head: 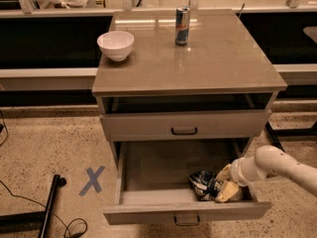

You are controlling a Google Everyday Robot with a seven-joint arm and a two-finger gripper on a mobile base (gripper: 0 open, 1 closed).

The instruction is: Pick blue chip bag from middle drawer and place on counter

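Camera view: end effector (218, 187) lowered inside the pulled-out middle drawer (156, 168), close to the drawer's front wall and near one side wall. Tan fingers (226, 173) drawn together, one above the other as seen, whether closed on anything: cannot tell. White arm (277, 164) entering over the drawer's side.

Blue chip bag (202, 183) lying crumpled on the drawer floor, just beside the end effector on the side toward the drawer's middle, one end of the bag reaching in between the fingers. Contact with the fingers: cannot tell.

Closed upper drawer (184, 125) directly above the end effector. Bench (208, 63) higher still, topping the cabinet. Blue-and-silver can (182, 19) upright at the bench's rear, well apart from the end effector. White bowl (115, 44) at the bench's left edge, about midway back, well apart from the can. Blue tape cross (92, 180) on the speckled floor, beyond the drawer's opposite side.
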